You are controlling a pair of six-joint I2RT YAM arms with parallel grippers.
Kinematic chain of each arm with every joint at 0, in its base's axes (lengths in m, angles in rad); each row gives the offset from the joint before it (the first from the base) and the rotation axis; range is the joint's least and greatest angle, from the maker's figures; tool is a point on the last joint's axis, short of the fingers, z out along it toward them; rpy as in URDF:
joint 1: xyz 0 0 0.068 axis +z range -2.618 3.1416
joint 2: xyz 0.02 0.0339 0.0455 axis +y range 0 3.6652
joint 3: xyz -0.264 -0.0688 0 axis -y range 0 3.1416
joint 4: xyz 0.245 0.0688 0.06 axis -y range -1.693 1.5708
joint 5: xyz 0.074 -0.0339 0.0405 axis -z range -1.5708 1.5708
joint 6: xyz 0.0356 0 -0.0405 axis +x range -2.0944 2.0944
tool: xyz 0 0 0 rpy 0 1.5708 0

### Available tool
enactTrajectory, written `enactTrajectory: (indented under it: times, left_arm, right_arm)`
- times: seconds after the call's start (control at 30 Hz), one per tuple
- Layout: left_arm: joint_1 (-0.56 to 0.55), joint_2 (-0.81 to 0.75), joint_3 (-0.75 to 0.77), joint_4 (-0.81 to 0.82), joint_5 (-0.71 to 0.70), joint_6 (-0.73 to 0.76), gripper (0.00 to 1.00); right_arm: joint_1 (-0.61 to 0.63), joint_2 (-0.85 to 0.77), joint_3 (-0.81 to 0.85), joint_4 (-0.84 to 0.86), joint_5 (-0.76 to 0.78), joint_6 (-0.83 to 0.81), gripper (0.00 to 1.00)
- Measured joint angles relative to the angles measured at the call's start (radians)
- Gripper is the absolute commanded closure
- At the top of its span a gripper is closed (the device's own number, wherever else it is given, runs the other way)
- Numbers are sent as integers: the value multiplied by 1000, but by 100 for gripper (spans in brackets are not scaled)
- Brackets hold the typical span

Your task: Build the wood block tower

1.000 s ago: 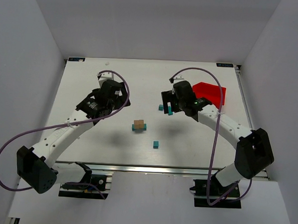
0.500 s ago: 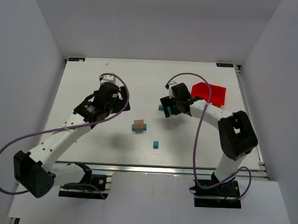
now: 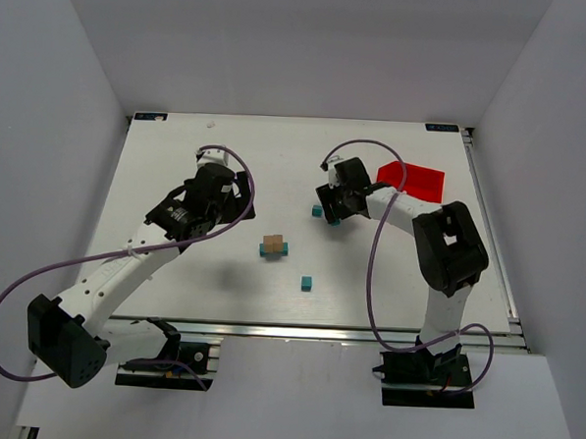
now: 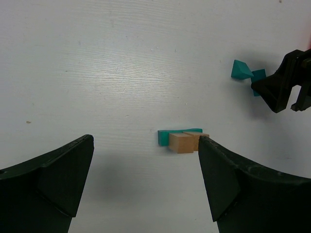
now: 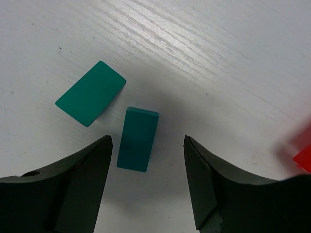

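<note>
Right wrist | we hold right gripper (image 5: 146,160) fingers apart over teal block (image 5: 138,138) | step: pick | next: lower, clamp, carry to tower (image 4: 183,141) | left gripper (image 4: 146,141) apart, hovering

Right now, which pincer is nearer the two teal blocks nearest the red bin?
Right. The right pincer hangs open over them, with one teal block between its fingers and the other beside. The left pincer, open, is farther off, out to their left.
</note>
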Motion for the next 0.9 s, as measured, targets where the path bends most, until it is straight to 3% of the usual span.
enactTrajectory:
  times: [0.07, 0.3, 0.33, 0.43, 0.8, 0.9]
  left_arm:
    - [0, 0, 0, 0, -2, 1, 2]
    - [0, 2, 0, 0, -2, 0, 2]
    - [0, 2, 0, 0, -2, 1, 2]
    - [0, 2, 0, 0, -2, 0, 2]
    - [0, 2, -13, 0, -2, 1, 2]
    - [0, 2, -16, 0, -2, 0, 2]
  right_arm:
    - [-3, 18, 5, 3, -11, -6, 40]
    - [-5, 35, 5, 2, -36, -11, 43]
    - [-5, 36, 5, 2, -38, -11, 51]
    - [-7, 36, 5, 5, -42, -13, 64]
    - [-9, 36, 5, 10, -45, -11, 71]
    - [-9, 36, 2, 14, -46, -11, 78]
